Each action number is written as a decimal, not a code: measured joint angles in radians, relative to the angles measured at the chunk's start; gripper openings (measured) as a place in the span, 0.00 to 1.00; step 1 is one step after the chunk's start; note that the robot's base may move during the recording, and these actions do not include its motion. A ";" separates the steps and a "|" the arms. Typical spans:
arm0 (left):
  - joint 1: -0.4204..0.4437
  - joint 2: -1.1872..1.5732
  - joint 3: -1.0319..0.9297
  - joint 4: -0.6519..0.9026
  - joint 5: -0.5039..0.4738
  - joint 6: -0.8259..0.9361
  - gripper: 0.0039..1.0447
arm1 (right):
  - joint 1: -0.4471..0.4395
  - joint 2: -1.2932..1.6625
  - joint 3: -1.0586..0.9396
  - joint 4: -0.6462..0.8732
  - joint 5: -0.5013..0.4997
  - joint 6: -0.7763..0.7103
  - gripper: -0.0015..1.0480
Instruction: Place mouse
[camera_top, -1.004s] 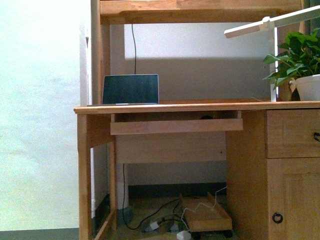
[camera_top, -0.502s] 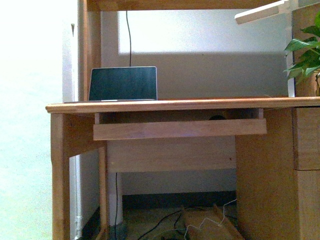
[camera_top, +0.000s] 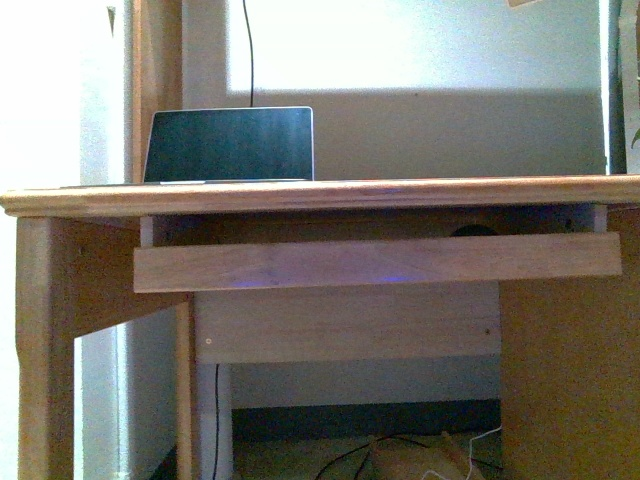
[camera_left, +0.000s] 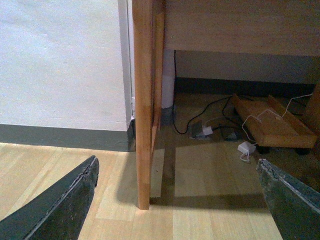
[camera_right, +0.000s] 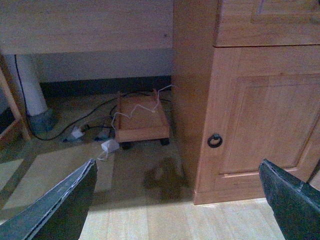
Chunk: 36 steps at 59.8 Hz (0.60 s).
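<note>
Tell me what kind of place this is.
Probably a home office or study corner: a wooden desk with a pull-out tray, a laptop open on top, and cables and plugs on the floor underneath.

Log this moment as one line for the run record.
left hand: open, empty | right hand: open, empty | small dark grey domed mouse: on pull-out wooden tray, under wooden desktop | open black laptop: on desktop
</note>
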 joint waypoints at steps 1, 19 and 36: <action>0.000 0.000 0.000 0.000 0.000 0.000 0.93 | 0.000 0.000 0.000 0.000 0.001 0.000 0.93; 0.000 0.000 0.000 0.000 0.000 0.000 0.93 | 0.000 0.000 0.000 0.000 0.000 0.000 0.93; 0.000 0.000 0.000 0.000 0.000 0.000 0.93 | 0.000 0.000 0.000 0.000 0.000 0.000 0.93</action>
